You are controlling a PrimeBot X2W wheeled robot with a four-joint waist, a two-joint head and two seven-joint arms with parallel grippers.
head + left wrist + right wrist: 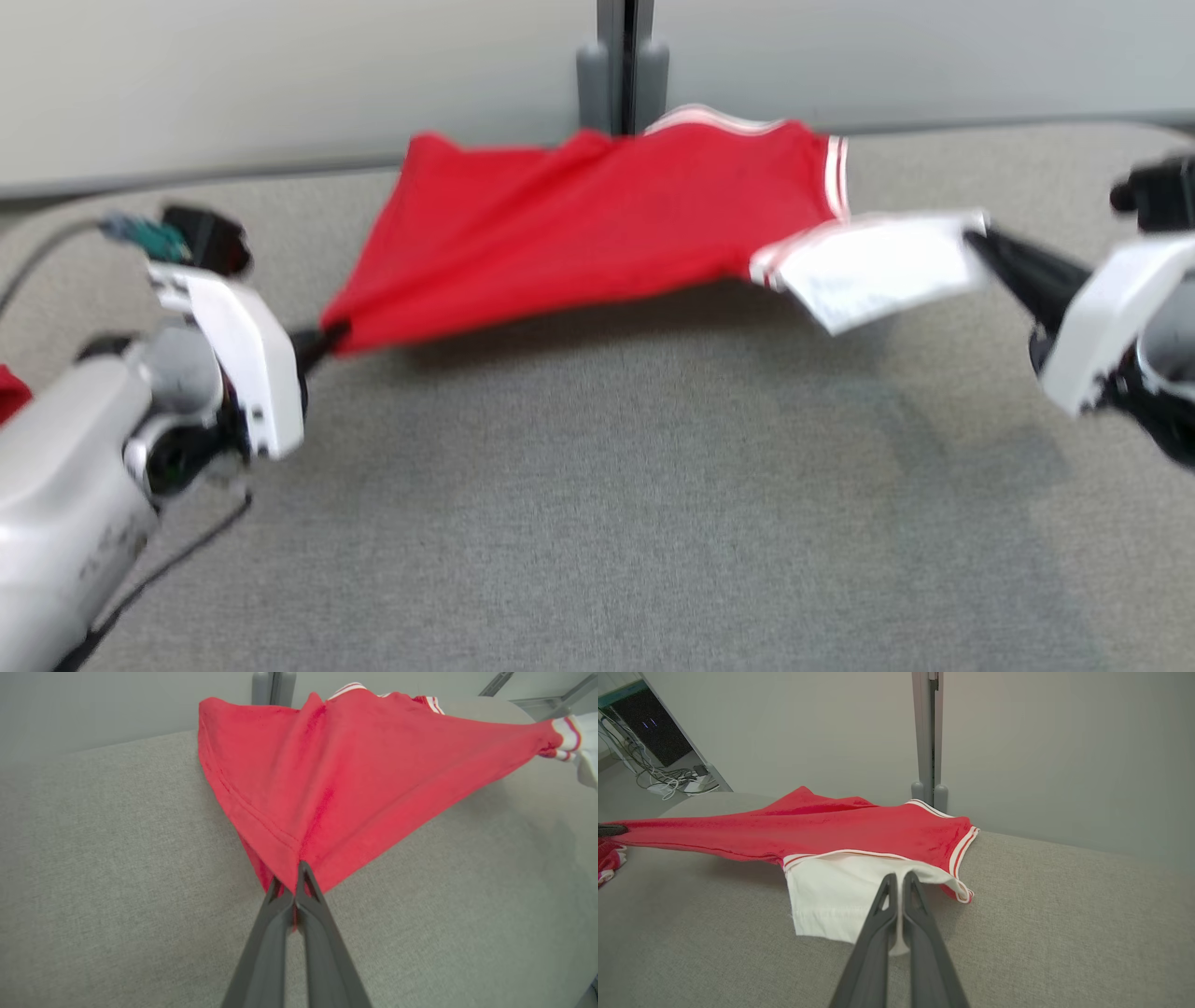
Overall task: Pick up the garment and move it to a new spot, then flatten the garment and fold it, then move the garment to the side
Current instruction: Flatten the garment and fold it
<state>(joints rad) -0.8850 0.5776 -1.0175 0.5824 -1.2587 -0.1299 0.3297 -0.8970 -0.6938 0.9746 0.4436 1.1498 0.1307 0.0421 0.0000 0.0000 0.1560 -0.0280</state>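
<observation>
The garment (597, 215) is a red top with white striped trim and a white sleeve, stretched above the grey table between both arms. My left gripper (322, 341) is shut on its red lower corner; in the left wrist view the fingertips (295, 884) pinch that corner of the garment (355, 779). My right gripper (976, 241) is shut on the white sleeve (873, 266). In the right wrist view the gripper (900, 879) clamps the sleeve (831, 900) and the garment (859, 828) runs off to the left. The far edge hangs free in front of the back wall.
The grey fabric table (607, 485) spreads wide in front. A grey post (624, 65) stands at the back wall behind the garment. Another red and white piece of cloth (608, 861) lies at the left edge of the right wrist view. Cables and equipment (658, 770) sit beyond the table.
</observation>
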